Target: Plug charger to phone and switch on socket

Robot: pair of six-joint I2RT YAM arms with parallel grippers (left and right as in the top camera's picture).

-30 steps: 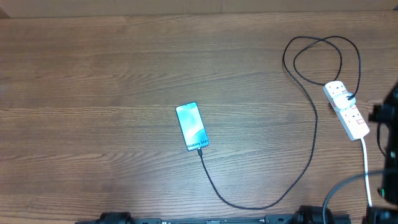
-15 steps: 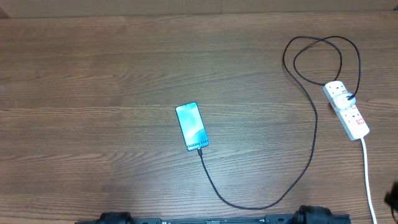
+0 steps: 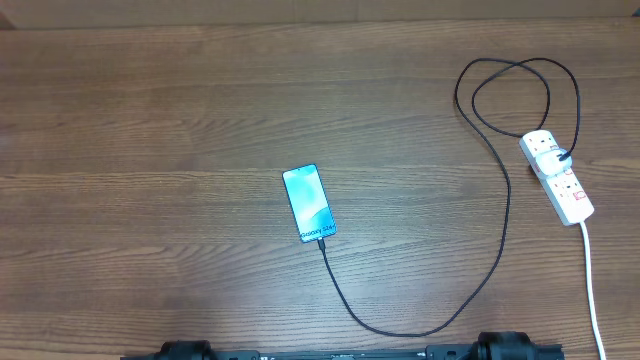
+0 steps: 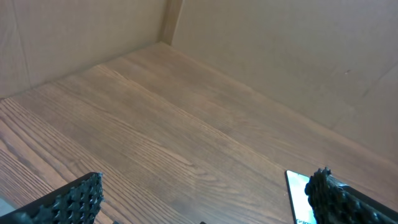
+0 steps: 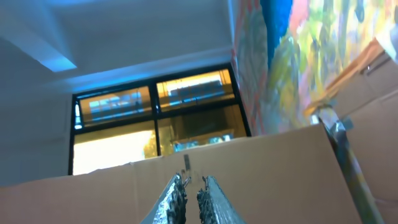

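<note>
The phone (image 3: 310,203) lies face up mid-table, its blue-teal screen lit. The black charger cable (image 3: 505,215) meets the phone's bottom edge with its tip, curves along the front, runs up the right side and loops near the back. Its other end sits in the white socket (image 3: 557,176) at the far right. Neither gripper shows in the overhead view. In the left wrist view my left gripper (image 4: 205,199) is wide open and empty above the table, with the phone (image 4: 298,198) beside its right finger. My right gripper (image 5: 191,190) is shut, empty, pointing up at a cardboard wall.
The socket's white cord (image 3: 592,290) runs off the front right edge. Cardboard walls (image 4: 280,56) stand around the table at the back and left. Arm bases (image 3: 505,348) sit at the front edge.
My right arm, seen at the overhead view's right edge a second ago, has drawn back out of that view. The phone, cable and socket have not moved.
</note>
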